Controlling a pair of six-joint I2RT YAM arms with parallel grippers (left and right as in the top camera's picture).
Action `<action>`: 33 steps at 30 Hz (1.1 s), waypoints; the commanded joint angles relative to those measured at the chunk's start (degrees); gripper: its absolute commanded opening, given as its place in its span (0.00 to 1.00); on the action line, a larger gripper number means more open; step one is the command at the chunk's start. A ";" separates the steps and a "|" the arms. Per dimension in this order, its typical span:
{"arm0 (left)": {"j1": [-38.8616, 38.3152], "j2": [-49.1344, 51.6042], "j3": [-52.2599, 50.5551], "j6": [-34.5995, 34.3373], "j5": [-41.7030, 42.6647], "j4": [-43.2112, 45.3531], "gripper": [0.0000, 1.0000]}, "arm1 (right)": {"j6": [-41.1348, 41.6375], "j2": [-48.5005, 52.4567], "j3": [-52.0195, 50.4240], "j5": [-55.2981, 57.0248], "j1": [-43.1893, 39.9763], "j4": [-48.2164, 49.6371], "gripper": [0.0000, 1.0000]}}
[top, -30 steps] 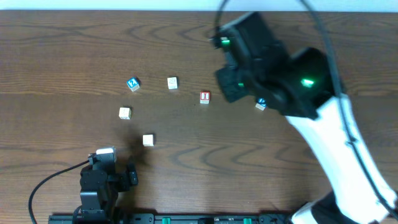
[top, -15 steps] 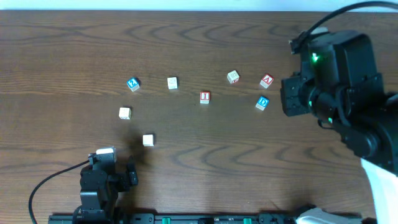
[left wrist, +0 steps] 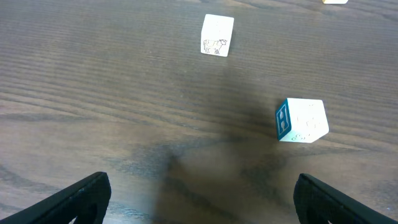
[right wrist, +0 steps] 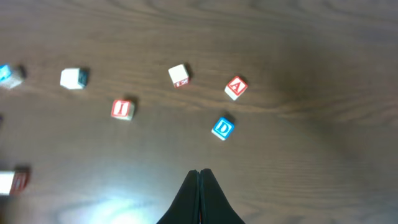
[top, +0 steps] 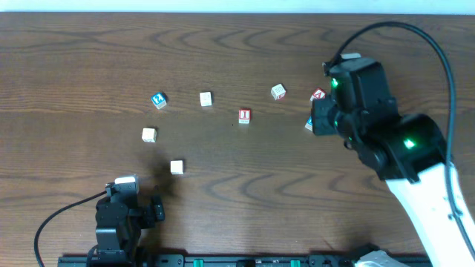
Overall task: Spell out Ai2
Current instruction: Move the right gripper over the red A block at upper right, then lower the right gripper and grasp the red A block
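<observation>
The red "A" cube (top: 318,94) lies at the right, partly under my right arm (top: 356,104). The red "I" cube (top: 244,116) lies mid-table. The blue "2" cube (top: 158,100) lies at the left. The right wrist view shows the A cube (right wrist: 236,88), the I cube (right wrist: 122,109) and the 2 cube (right wrist: 5,73) at the left edge. My right gripper (right wrist: 199,177) is shut and empty, above the table, short of all the cubes. My left gripper (left wrist: 205,199) is open and empty, low at the table's front left (top: 141,200).
A blue "D" cube (top: 309,124) lies just below the A cube; it also shows in the right wrist view (right wrist: 222,128). Pale cubes lie near the A cube (top: 278,91), beside the 2 cube (top: 205,99), and in front of my left gripper (top: 149,134) (top: 177,167).
My right arm swung from above the middle cubes out to the right, then back left. It now covers part of the A and D cubes. The left arm and the cubes have not moved.
</observation>
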 commanded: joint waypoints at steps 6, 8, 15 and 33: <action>-0.20 -0.37 -1.31 0.22 -0.42 -1.88 0.95 | 12.15 11.45 -1.62 0.81 -6.80 8.37 0.02; -0.17 -0.37 -1.31 0.20 -0.42 -1.88 0.95 | 12.63 14.53 -1.62 0.81 -7.82 9.99 0.02; -0.17 -0.37 -1.31 0.20 -0.42 -1.88 0.95 | 16.00 23.63 -1.44 0.63 -9.94 17.27 0.02; -0.17 -0.37 -1.31 0.20 -0.42 -1.88 0.95 | 19.21 45.20 23.69 -4.92 -18.08 9.53 0.02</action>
